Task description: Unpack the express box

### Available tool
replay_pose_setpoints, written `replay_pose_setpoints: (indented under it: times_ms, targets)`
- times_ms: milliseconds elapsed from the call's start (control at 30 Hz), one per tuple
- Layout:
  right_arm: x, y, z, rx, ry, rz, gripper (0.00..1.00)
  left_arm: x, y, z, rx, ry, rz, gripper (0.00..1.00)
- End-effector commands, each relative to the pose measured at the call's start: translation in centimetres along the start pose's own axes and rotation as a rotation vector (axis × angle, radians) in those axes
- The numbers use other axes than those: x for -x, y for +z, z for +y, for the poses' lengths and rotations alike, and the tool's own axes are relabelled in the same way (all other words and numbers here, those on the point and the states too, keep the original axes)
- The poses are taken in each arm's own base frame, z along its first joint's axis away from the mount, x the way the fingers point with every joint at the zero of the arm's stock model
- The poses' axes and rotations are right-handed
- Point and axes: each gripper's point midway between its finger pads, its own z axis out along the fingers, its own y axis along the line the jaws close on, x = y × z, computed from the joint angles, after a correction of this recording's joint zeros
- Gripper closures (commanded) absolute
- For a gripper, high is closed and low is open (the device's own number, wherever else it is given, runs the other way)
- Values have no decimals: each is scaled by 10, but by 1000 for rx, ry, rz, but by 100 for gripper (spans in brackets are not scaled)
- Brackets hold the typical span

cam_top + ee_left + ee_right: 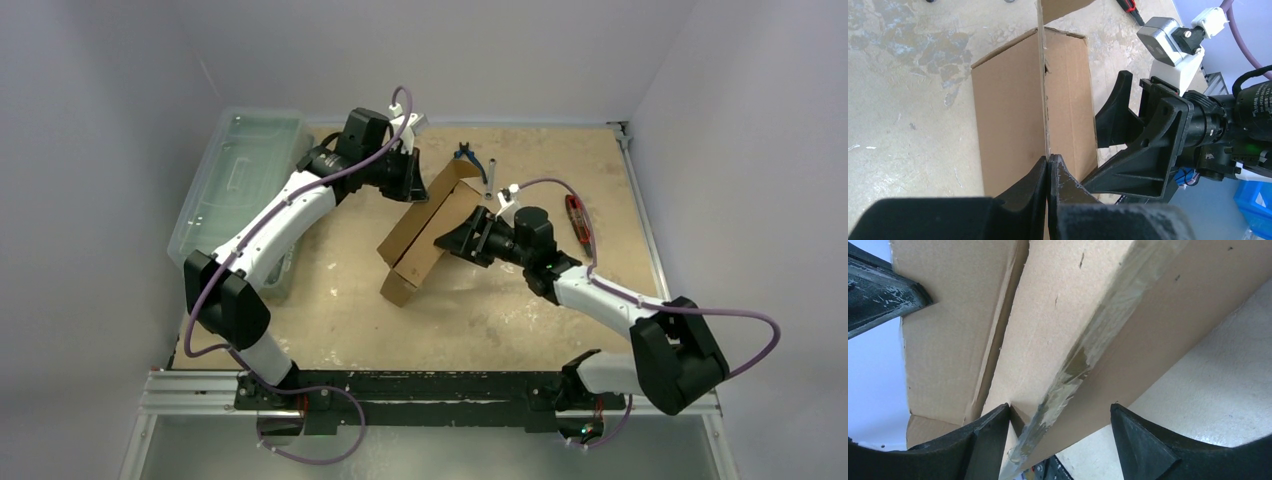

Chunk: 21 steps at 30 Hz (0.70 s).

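Currently the left fingers (1034, 184) are pressed together on the thin edge of the raised flap of the express box (1008, 110), and the cardboard runs straight on from between their tips. The body of the box lies on the counter (500, 310) just beyond those fingers, with its other long flap still down. The right fingers (989, 439) stand apart, astride a taped long edge of the box. One finger touches the cardboard; whether the other does cannot be told. Seen from above, the box sits between the two sets of fingers, the left ones at its far-left flap and the right ones against its right side. A clear plastic bin (235, 180) lies well apart, to the left of the left fingers. A red-handled tool (578, 222) lies on the counter to the right of the right fingers, beside that arm's wrist.
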Motion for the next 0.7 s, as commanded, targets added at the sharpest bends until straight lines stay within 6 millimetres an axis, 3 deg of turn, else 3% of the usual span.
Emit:
replay_pose_setpoints:
  times_ms: [0, 333, 667]
  targets:
    - [-13, -4, -34, -73, 14, 26, 26, 23, -20, -5, 22, 53, -89, 100]
    - [-19, -29, -80, -218, -44, 13, 24, 20, -22, 3, 62, 80, -70, 100]
    - [-10, -58, -107, -417, -182, -16, 16, 21, -23, -4, 27, 85, -82, 100]
